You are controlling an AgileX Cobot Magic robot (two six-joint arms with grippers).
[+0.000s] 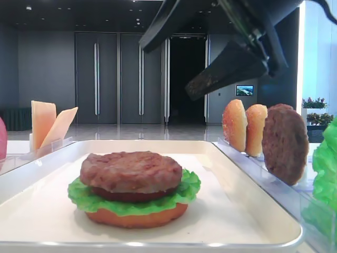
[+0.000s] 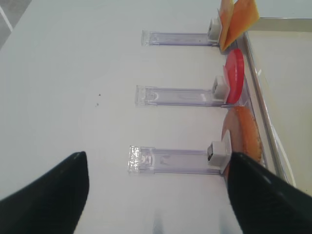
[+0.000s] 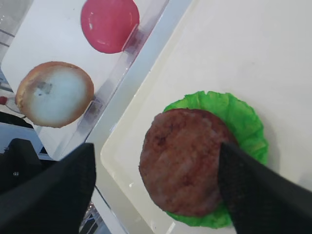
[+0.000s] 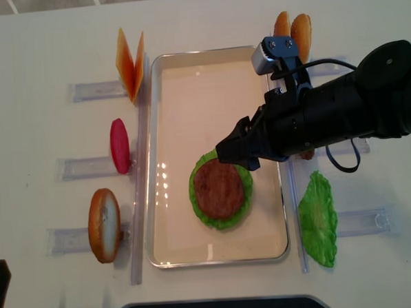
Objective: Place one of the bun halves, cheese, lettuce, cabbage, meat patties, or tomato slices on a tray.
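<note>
On the white tray (image 4: pixel 153 163) lies a stack: a bun half (image 1: pixel 138 216) at the bottom, frilly lettuce (image 1: pixel 131 200), a thin reddish layer, and a brown meat patty (image 1: pixel 131 171) on top. My right gripper (image 4: pixel 234 156) hangs open just above the stack, apart from it. In the right wrist view its fingers (image 3: pixel 53 190) stand wide on either side of the patty (image 3: pixel 180 161), with lettuce (image 3: pixel 243 122) showing beneath. My left gripper (image 2: pixel 156 195) is open over bare table, left of a bun half (image 2: pixel 241 134) in its holder. No cabbage shows.
Clear holders flank the tray. On the left stand cheese slices (image 4: pixel 132 61), a tomato slice (image 4: pixel 119 146) and a bun half (image 4: pixel 104 225). On the right stand two bun halves (image 4: pixel 292 29), an upright patty (image 1: pixel 285 143) and a lettuce leaf (image 4: pixel 318 218).
</note>
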